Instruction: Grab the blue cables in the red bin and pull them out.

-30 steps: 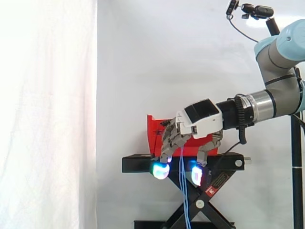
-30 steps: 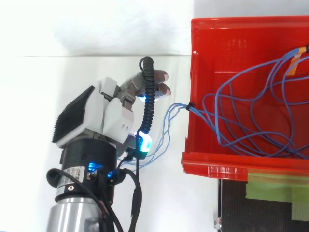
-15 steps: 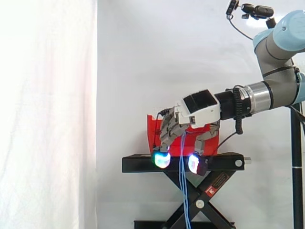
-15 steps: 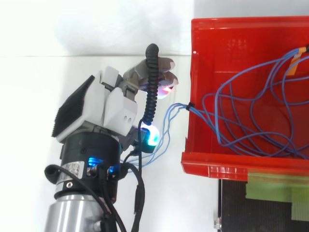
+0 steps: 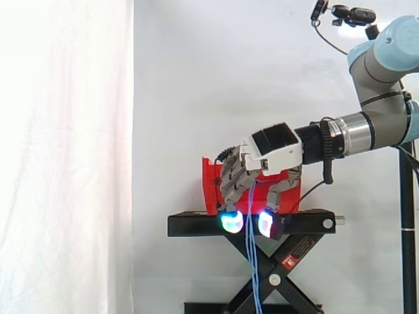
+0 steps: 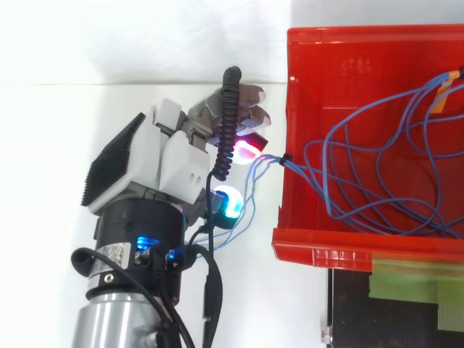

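From the side, my arm reaches in from 3 o'clock and my hand hangs palm-down in front of the red bin, which sits on the black stand to the right of the white curtain. My fingers and thumb are curled down toward 6 o'clock, and their fingertips glow cyan and white level with the stand's top. The blue cables come out from under my palm and pass between fingers and thumb. From there they hang straight down at 6 o'clock across the stand's scissor legs. I have the strands enclosed in my curl, though the pads stand slightly apart.

From above, my arm enters at 7 o'clock and my hand lies just outside the bin's left wall, with the bin at my 3 o'clock. One pad glows red and the one nearer my wrist glows cyan. A few strands cross the wall near a small black tie and loop round those pads. Most of the cables lie in wide loops on the bin floor. A strip of green tape sits on the stand at 5 o'clock.
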You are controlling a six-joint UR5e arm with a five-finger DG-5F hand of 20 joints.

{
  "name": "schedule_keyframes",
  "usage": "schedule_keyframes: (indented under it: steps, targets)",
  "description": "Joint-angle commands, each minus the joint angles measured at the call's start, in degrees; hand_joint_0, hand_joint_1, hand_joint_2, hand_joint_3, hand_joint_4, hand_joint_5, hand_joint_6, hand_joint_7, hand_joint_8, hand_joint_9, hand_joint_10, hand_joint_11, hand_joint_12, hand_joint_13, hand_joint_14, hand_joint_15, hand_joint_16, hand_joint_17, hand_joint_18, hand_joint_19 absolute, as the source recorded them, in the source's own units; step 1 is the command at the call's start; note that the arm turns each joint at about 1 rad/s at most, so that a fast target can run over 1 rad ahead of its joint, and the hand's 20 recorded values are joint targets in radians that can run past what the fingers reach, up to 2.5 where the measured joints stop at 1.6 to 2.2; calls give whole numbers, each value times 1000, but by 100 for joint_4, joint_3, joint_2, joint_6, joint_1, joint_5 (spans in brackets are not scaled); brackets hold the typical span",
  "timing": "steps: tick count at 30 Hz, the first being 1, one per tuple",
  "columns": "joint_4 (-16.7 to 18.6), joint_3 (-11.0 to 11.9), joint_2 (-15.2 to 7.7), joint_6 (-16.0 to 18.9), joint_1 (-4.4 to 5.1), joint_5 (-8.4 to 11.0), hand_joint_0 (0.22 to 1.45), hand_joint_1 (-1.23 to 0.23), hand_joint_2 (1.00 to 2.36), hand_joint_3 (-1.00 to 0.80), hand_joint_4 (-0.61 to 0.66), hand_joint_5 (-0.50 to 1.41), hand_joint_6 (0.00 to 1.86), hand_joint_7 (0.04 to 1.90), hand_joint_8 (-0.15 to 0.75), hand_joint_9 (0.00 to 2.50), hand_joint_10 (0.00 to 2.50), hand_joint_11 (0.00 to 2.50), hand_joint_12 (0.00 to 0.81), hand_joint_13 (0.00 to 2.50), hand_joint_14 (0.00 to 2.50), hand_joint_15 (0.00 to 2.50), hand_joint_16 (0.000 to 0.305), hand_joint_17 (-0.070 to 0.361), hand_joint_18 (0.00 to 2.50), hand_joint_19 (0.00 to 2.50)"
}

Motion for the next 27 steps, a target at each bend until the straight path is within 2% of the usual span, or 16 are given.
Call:
schedule_keyframes:
  steps: [1, 4, 8, 13, 27]
  targets:
    - [0, 0, 0, -1, -8, -50, 763, -998, 1000, -1000, 39, 831, 9, 715, 239, 829, 23, 884, 365, 778, 24, 655, 46, 105, 568, 539]
    - [18, 0, 0, -1, -8, -58, 765, -998, 1000, -1000, 30, 801, 13, 629, 229, 824, 23, 851, 363, 779, 22, 660, 46, 104, 569, 541]
    - [264, -44, 0, -10, -8, -58, 763, -997, 1000, -1000, 38, 792, 14, 595, 228, 816, 23, 835, 360, 776, 22, 661, 46, 104, 567, 541]
    - [387, -106, 0, -10, -16, -58, 761, -995, 1000, -1000, 47, 781, 13, 578, 229, 818, 24, 832, 359, 773, 24, 664, 46, 104, 567, 540]
    - [387, -115, 0, -10, -113, -173, 760, -994, 1000, -1000, 61, 774, 14, 576, 229, 816, 24, 831, 359, 778, 22, 661, 46, 104, 569, 540]
